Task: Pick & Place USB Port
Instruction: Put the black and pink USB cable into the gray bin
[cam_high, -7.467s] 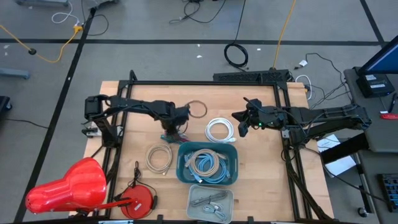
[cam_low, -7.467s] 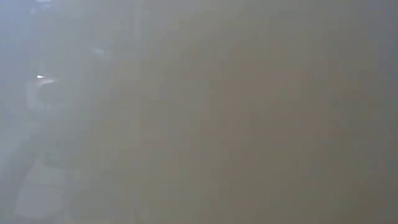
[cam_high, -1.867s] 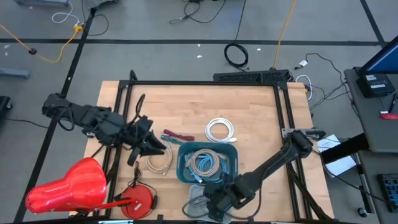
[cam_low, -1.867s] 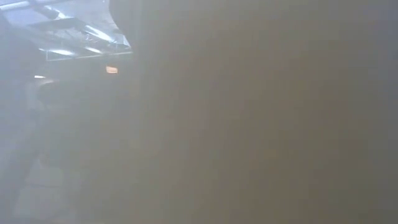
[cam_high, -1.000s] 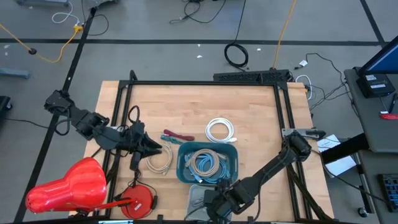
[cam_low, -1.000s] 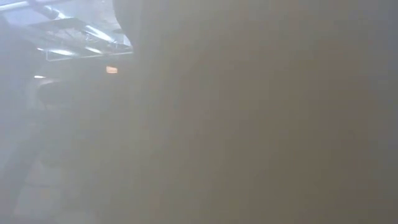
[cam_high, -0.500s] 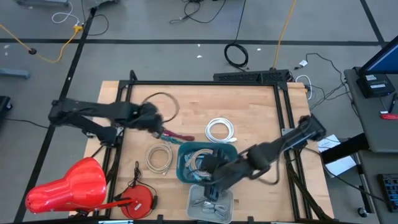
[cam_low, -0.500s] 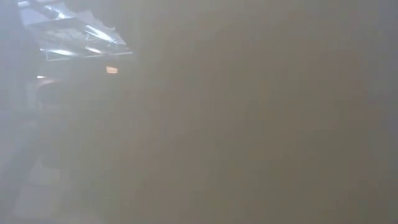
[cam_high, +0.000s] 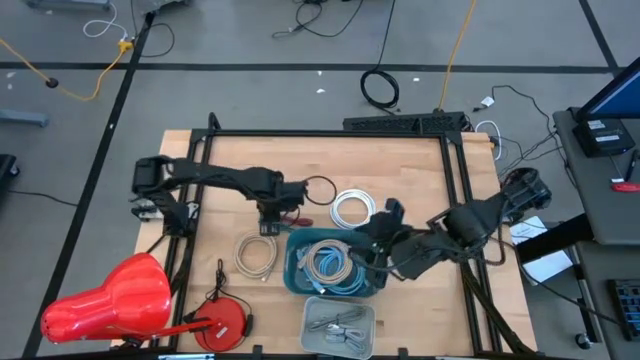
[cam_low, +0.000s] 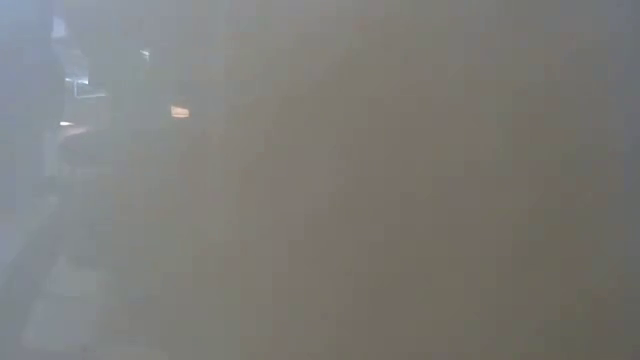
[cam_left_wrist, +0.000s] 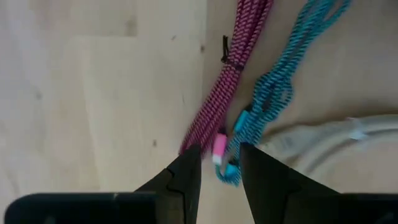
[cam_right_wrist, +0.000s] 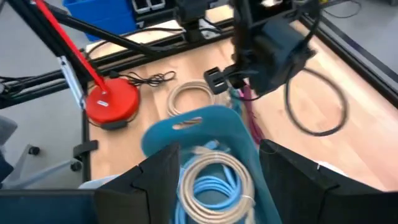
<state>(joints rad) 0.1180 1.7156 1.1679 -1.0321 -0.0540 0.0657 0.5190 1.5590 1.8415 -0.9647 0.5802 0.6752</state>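
1. High view: left tool (cam_high: 270, 222) is over the magenta cable (cam_high: 290, 217) and teal cable (cam_high: 268, 216) on the table (cam_high: 400, 170), just left of the blue bin's (cam_high: 292, 275) far-left corner. Half a second ago that arm sat a little farther back.
2. High view: right tool (cam_high: 377, 243) hangs over the blue bin's right side. Half a second ago it was lower, near the clear tray (cam_high: 308, 321); one second ago it was at the table's near edge.
3. High view: white cable coil (cam_high: 353, 208), beige coil (cam_high: 256, 253), red disc (cam_high: 224, 320), red lamp shade (cam_high: 110, 296).
4. Low view: uniform haze, nothing usable; same as before.
5. Left wrist view: left tool (cam_left_wrist: 220, 167) partly open, fingers (cam_left_wrist: 186, 174) straddling the pink USB plug (cam_left_wrist: 219, 148) and teal plug (cam_left_wrist: 231, 171); can't confirm contact. Plugs not resolvable in the high view.
6. Right wrist view: right tool (cam_right_wrist: 219, 168) half open, holding nothing. Blue bin (cam_right_wrist: 186, 127) below holds a beige coil and a blue coil (cam_right_wrist: 214, 190). Left arm (cam_right_wrist: 270, 53) visible beyond.
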